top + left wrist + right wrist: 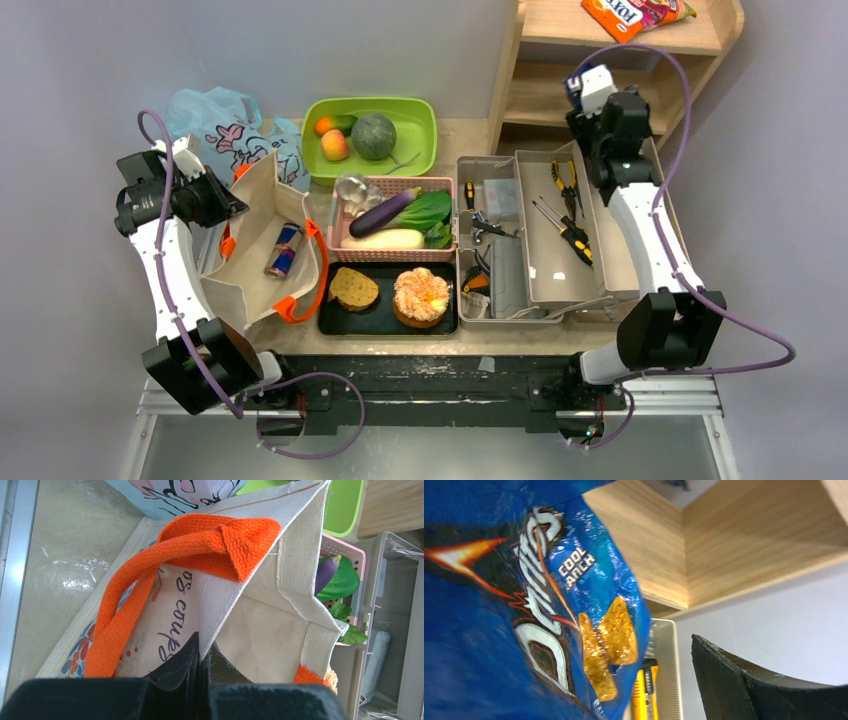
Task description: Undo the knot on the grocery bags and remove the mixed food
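Maybe the chip bag (524, 605) falls, since the right gripper (585, 88) gapes open while the left gripper (201, 652) pinches the tote (250, 630).

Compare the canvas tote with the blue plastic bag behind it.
The canvas tote is beige fabric with orange handles; the plastic bag is thin, crinkly light blue with pink print. The tote gapes open, showing a drink can; the plastic bag's inside is hidden. The tote looks larger than the plastic bag. Both sit at the table's left end.
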`<move>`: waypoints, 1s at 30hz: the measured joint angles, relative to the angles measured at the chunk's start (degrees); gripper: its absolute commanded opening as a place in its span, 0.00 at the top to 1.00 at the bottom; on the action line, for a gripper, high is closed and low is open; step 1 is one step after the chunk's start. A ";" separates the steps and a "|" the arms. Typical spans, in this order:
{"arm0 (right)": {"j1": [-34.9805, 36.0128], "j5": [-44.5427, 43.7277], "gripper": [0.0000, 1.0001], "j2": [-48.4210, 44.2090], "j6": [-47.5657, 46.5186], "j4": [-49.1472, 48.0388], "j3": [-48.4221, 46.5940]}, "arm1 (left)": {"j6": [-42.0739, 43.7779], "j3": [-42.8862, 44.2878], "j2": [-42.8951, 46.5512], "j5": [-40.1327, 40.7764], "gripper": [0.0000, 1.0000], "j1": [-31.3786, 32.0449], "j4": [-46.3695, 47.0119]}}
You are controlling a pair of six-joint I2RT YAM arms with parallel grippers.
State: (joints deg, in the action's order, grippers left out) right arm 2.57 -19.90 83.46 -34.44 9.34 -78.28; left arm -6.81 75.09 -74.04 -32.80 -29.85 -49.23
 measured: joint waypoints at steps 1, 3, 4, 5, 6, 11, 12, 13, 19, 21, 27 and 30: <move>-1.44 0.90 0.20 0.48 1.46 1.97 -1.99 | -0.02 0.00 0.00 0.00 1.00 0.00 0.00; -4.26 2.84 0.17 1.36 4.20 5.18 -5.49 | -0.02 0.00 -0.02 -0.02 1.00 0.00 0.00; -5.75 4.07 0.16 1.73 5.68 7.17 -7.23 | -0.02 0.00 -0.02 -0.02 1.00 0.00 -0.02; -7.13 5.22 0.13 2.12 7.15 9.07 -8.70 | 0.00 0.00 -0.02 -0.02 1.00 0.00 -0.02; -8.31 6.54 0.11 2.45 8.35 10.93 -10.01 | 0.00 0.00 -0.04 -0.04 1.00 0.00 -0.02; -11.08 12.44 0.02 4.17 12.63 19.63 -13.90 | 0.04 0.00 -0.31 -0.15 1.00 0.00 0.00; -11.19 13.18 0.01 4.61 13.09 20.98 -14.34 | 0.04 0.00 -0.39 -0.26 1.00 0.00 0.00; -11.28 13.66 0.01 5.11 13.60 22.12 -14.60 | 0.04 0.00 -0.52 -0.39 1.00 0.00 0.02; -12.04 14.53 0.01 6.60 15.85 26.88 -14.69 | 0.02 0.00 -1.20 -0.94 1.00 0.00 0.11; -12.28 14.53 0.01 6.56 16.11 27.43 -14.62 | 0.00 0.00 -1.36 -1.09 1.00 0.00 0.11; -12.35 14.60 0.01 6.51 16.41 29.11 -13.94 | -0.07 0.02 -2.25 -1.38 1.00 0.00 0.11; -12.35 14.78 0.07 6.54 16.41 29.22 -13.14 | -0.11 0.02 -2.58 -1.44 1.00 0.00 0.15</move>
State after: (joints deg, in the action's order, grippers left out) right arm -9.78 -5.13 90.00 -18.02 38.57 -91.42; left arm -6.92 75.11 -76.62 -34.24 -29.85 -49.08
